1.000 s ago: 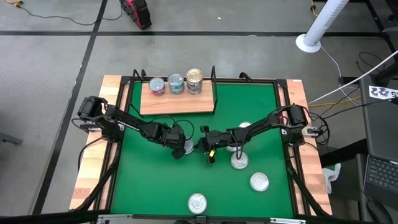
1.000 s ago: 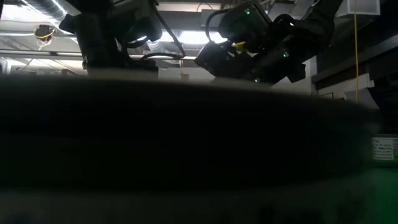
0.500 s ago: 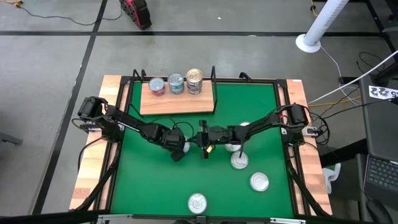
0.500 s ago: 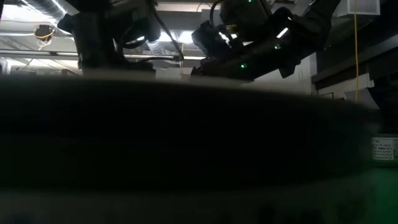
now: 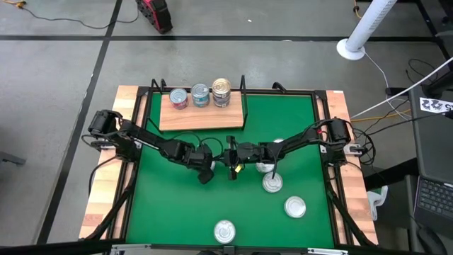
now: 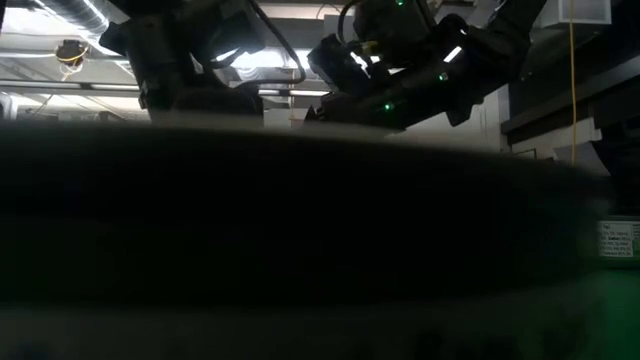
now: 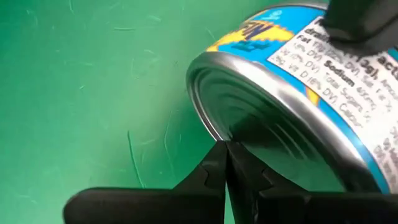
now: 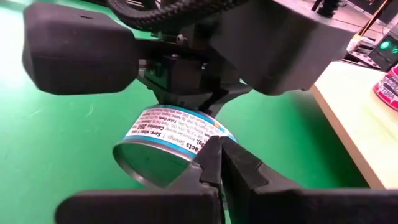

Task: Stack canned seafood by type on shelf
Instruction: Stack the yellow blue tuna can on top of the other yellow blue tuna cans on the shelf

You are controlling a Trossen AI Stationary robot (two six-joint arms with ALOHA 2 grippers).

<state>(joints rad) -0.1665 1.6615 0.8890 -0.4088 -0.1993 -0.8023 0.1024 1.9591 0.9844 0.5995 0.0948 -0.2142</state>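
Both end effectors meet mid-mat with fingers pressed together, holding a tin between them. The left end effector (image 7: 225, 163) noses its closed tips against the rim of the tilted blue-labelled tin (image 7: 292, 93), while the right end effector (image 8: 214, 155) bears on the same tin's label from the opposite side, likely to tip it over for a proper grasp. Three tins (image 5: 200, 95) already stand along the shelf (image 5: 202, 117), close together. Several more (image 5: 273, 183) wait on the green mat (image 5: 297, 127).
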